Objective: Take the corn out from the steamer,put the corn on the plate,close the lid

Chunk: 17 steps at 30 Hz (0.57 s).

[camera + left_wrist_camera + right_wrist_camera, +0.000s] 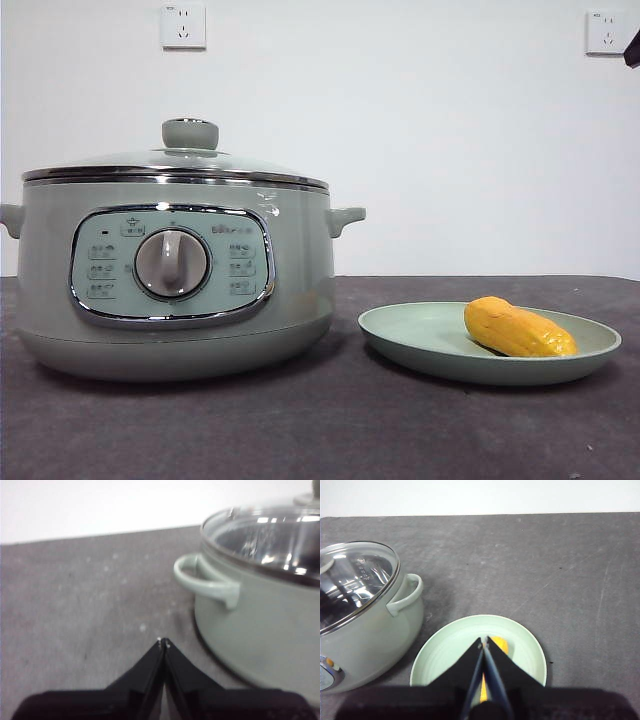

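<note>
The steamer stands on the dark worktop with the lid seated on its chrome rim; in the front view its left handle is cut off by the picture's edge. Beside it, apart from the pot, sits the plate, and the corn lies on the plate's right half, tilted slightly, its near end resting on the plate's floor.

The left gripper hangs above bare worktop near the steamer's side handle, jaws pressed together and holding nothing; that view is blurred, so the lid's knob shows only as a grey smear at the frame's corner. The right gripper hovers over the plate, jaws likewise closed and empty. They cover most of the corn there, leaving a small yellow patch and a sliver between them. What is probably one arm's black tip shows at the front view's top right corner.
</note>
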{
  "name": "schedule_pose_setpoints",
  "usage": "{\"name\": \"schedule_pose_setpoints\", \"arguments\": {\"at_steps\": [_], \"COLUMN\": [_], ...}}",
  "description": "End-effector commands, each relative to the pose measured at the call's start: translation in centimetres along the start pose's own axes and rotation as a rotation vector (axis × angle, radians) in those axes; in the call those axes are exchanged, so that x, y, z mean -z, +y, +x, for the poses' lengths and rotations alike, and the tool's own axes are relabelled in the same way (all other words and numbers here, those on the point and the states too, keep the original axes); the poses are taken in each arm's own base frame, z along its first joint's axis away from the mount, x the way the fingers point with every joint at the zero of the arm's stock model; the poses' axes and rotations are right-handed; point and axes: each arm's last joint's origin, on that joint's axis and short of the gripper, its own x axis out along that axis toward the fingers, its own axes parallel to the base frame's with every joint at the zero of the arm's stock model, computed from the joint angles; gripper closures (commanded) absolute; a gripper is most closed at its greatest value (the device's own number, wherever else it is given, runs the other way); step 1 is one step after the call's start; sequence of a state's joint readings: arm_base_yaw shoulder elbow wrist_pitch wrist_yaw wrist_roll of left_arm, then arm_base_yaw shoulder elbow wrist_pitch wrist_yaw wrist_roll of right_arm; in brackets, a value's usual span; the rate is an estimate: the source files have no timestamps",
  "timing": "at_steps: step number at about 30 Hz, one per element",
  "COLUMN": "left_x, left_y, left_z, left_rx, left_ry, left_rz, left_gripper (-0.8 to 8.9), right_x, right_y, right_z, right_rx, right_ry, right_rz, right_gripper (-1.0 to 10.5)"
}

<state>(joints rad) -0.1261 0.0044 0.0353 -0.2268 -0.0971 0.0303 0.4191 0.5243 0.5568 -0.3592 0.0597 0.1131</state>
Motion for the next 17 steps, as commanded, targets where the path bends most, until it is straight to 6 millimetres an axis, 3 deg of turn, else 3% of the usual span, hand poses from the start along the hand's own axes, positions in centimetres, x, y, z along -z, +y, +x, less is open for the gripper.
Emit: {"name": "schedule_pose_setpoints", "arguments": {"at_steps": [1,17], "left_x": [0.44,0.43], "left_y": [0.04,0.08], "left_z": [0.15,0.16], "left_rx": [-0.006,-0.014], "left_ry": [0.01,0.009], "left_rz": [-0.035,-0.035], "left_gripper": [8.17,8.17], "right_x": [0.01,0.02], "right_y": [0.01,0.01], "right_z": [0.01,0.02], "right_rx": [-0.002,-0.002], "right_ry": [-0.005,-0.004], "right_rz": [0.01,0.01], "right_gripper": [9.4,9.4]}}
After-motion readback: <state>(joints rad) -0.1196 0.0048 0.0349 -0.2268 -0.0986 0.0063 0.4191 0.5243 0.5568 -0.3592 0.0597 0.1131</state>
